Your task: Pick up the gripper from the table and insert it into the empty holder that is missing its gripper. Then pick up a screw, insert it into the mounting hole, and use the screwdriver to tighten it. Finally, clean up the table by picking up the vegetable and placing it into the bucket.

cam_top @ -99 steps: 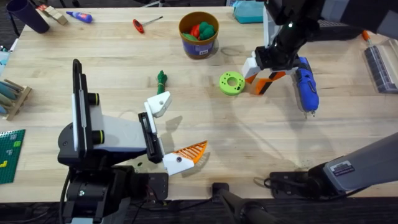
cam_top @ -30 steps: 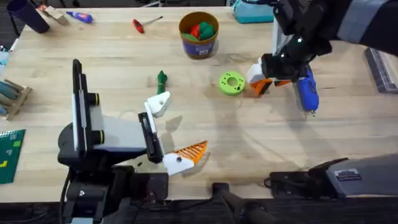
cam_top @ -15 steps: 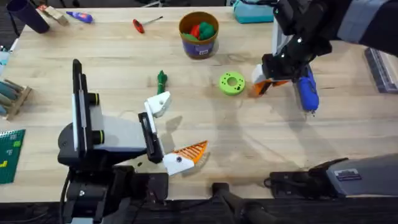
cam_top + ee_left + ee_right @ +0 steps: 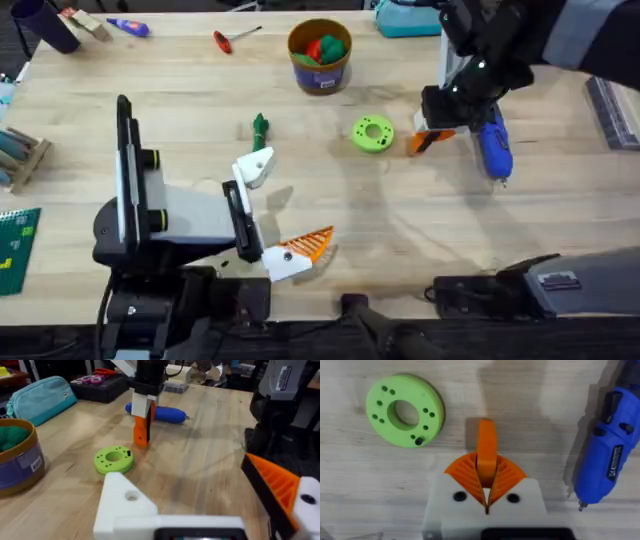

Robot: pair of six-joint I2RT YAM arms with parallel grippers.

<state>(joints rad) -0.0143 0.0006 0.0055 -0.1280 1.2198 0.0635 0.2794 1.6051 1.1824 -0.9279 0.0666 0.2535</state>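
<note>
The right end effector (image 4: 486, 491) pinches the orange ribbed wedge gripper (image 4: 486, 452) tight between its 2 pads, between the bright green plastic ring (image 4: 373, 133) and the blue electric screwdriver (image 4: 491, 143). The left end effector (image 4: 283, 212) is open — one white angular holder (image 4: 254, 167) bare, well above the wooden table (image 4: 400, 230).

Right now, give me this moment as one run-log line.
phase: pick gripper | right gripper: shut on gripper | holder: empty | vegetable: on table | left gripper: open
</note>
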